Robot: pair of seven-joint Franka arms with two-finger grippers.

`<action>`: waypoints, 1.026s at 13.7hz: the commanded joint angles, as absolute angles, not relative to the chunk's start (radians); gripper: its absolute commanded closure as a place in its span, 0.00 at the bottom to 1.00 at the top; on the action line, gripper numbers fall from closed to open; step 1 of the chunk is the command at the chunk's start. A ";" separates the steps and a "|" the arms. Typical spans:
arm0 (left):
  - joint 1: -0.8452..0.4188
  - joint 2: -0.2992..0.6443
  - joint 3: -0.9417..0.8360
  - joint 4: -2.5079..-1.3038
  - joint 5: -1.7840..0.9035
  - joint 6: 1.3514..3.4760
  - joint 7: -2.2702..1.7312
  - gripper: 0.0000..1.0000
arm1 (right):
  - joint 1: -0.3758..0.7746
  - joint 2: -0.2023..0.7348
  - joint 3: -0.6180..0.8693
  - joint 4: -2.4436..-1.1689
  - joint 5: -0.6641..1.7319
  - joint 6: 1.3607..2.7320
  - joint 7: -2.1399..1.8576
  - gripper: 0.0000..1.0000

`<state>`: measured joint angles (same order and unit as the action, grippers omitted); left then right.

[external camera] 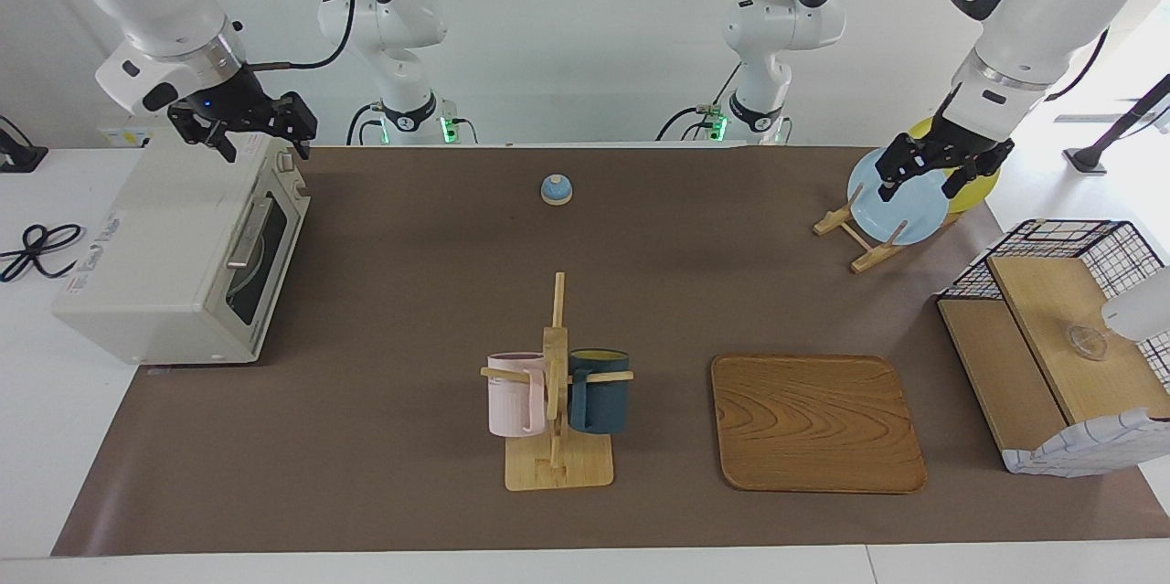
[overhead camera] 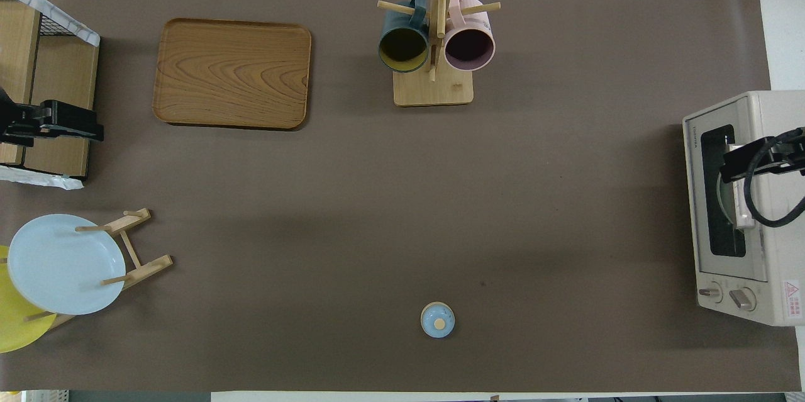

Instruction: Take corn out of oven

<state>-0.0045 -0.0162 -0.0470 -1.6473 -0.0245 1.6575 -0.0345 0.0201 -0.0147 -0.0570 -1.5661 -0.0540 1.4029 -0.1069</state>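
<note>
The off-white oven stands at the right arm's end of the table with its dark glass door closed; it also shows in the overhead view. The corn is hidden; nothing yellow and cob-shaped shows through the glass. My right gripper is open and empty, raised over the oven near its door handle, and in the overhead view it covers part of the door. My left gripper is open and empty, up in the air over the basket box; it also shows in the overhead view.
A mug rack with a pink and a dark blue mug stands mid-table. A wooden tray lies beside it. A small blue knobbed lid sits nearer the robots. A light blue plate, a yellow plate and a wire-and-wood basket box are at the left arm's end.
</note>
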 commanded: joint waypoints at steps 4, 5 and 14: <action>0.008 -0.035 -0.054 -1.666 -0.009 1.664 -0.029 0.00 | 0.005 0.000 -0.043 -1.548 -0.034 1.397 -0.091 0.00; 0.008 -0.035 -0.054 -1.666 -0.009 1.664 -0.029 0.00 | 0.005 -0.009 -0.044 -1.560 -0.035 1.399 -0.091 0.00; 0.008 -0.035 -0.054 -1.666 -0.009 1.664 -0.029 0.00 | -0.024 -0.118 -0.055 -1.823 -0.031 1.618 -0.150 1.00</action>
<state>-0.0045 -0.0162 -0.0470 -1.6473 -0.0245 1.6575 -0.0345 0.0137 -0.0302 -0.0586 -1.6545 -0.0539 1.5083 -0.1120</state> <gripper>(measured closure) 0.000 0.480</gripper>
